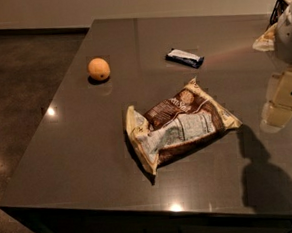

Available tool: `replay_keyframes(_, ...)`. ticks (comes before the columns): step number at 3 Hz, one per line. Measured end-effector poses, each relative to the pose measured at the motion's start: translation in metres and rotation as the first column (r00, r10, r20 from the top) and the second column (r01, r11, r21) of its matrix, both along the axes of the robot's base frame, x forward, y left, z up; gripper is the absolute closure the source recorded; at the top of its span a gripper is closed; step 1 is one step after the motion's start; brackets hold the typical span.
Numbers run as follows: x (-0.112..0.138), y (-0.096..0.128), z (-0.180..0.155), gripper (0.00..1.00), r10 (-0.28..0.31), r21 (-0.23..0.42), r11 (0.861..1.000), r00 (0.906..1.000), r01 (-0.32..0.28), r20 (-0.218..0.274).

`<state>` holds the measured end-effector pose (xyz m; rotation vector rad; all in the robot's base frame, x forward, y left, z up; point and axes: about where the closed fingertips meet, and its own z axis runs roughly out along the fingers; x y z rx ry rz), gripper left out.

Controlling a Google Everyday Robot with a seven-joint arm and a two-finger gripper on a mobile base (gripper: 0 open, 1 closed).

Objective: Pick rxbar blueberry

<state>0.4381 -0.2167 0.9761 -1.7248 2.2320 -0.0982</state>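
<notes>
Nearest lies a crinkled brown-and-cream snack bag (179,123) on the dark worktop (88,157). To its right, at the frame's edge, the pincer (283,101) hangs above the worktop; whether it is apart or together cannot be told. Farther back left sits an orange (98,69). The rxbar blueberry (184,58) lies flat beyond the bag, well apart from the pincer.

Behind bag (179,126), rxbar blueberry (184,58); at right, gripper (281,105)
</notes>
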Motion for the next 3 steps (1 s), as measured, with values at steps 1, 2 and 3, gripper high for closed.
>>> replay_keyframes(1,0.000,0.000,0.000,0.00,0.000,0.000,1.000,1.0000,0.000,0.000)
replay_keyframes(2,0.006,0.001,0.001,0.00,-0.016,0.013,1.000,0.9999,0.016,-0.004)
replay_keyframes(3,0.036,0.011,0.002,0.00,-0.030,0.071,0.997,0.9995,0.029,0.011)
